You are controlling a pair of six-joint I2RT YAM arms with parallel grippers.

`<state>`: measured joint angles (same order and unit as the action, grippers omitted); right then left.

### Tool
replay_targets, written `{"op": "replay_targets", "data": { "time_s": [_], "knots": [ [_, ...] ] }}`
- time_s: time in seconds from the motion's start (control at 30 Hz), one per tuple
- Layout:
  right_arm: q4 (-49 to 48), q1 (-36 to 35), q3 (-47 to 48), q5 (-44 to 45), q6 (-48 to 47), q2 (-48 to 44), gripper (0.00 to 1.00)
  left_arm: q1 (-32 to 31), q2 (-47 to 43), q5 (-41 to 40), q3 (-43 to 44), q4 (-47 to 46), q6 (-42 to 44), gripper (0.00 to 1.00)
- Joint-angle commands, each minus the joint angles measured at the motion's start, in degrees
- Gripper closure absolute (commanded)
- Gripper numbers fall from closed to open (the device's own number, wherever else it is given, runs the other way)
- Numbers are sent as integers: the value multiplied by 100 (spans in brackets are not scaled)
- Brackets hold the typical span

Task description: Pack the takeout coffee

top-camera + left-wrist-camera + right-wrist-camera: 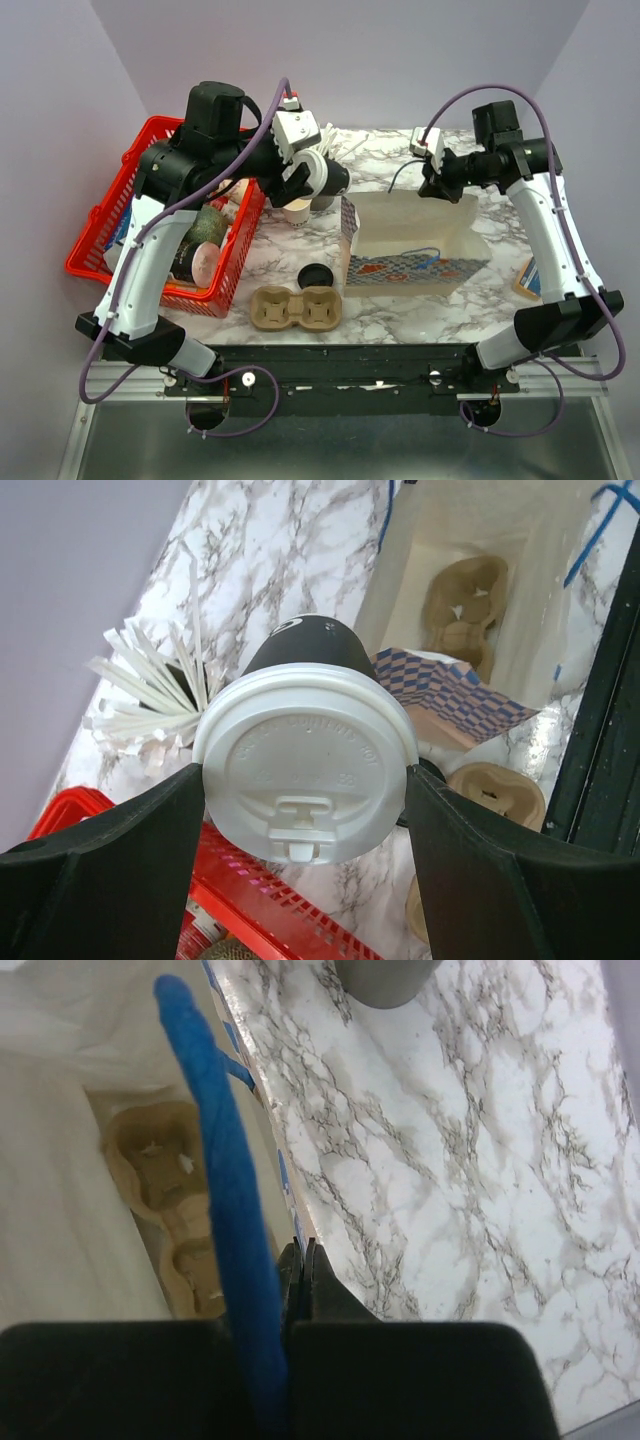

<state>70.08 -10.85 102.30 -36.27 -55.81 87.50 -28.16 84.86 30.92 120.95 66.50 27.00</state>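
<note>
Nearest the arm bases, a cardboard cup carrier (297,308) lay on the marble table (400,320), with a round black lid (317,275) just behind it. Beyond them stood the paper bag (410,245), its mouth open. A second carrier (465,610) sat on its floor, partly cut off by the bag's wall. To the left, the red basket (100,225) was largely covered by the left arm, and its contents were hard to make out.

The left gripper (305,772) stood wide, its fingers (110,870) pressed against either side of the white lid of the takeout coffee (300,800). The cup hung tipped on its side above the table, just left of the bag's far corner, and the lid hid most of its dark body. A cream cup (297,212) peeked out beneath it.

At the bag's far rim the right gripper (302,1260) was fully closed. A blue handle (225,1190) crossed in front of it, so whether it pinched handle or paper could not be told. Straws (150,695) fanned out furthest back.
</note>
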Motion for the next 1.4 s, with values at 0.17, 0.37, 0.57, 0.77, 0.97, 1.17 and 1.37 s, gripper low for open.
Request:
{"op": "replay_targets", "data": {
  "time_s": [0.17,0.37,0.57,0.77,0.97,1.17,1.37],
  "knots": [
    [-223,22,-105,164,1212,-664,100,-813,127,520,667,12,217,100],
    [-460,-5,-96,322,1828,-901,99,-1411,-118,442,63,170,621,100],
    [-548,-136,-429,437,1855,-1209,100,-1929,-32,-146,-168,223,1184,100],
    [-619,-215,-764,446,1846,-1482,100,-2307,355,-709,69,144,1772,100],
    [-654,-224,-817,437,2030,-1596,99,-2615,558,-965,70,363,2588,100],
    [-821,-216,-984,419,2346,-1745,100,-2712,864,-851,-10,618,2854,100],
    [-1040,-224,-1002,507,2601,-1956,99,-2914,1278,-982,-80,671,2696,100]
  ]
}}
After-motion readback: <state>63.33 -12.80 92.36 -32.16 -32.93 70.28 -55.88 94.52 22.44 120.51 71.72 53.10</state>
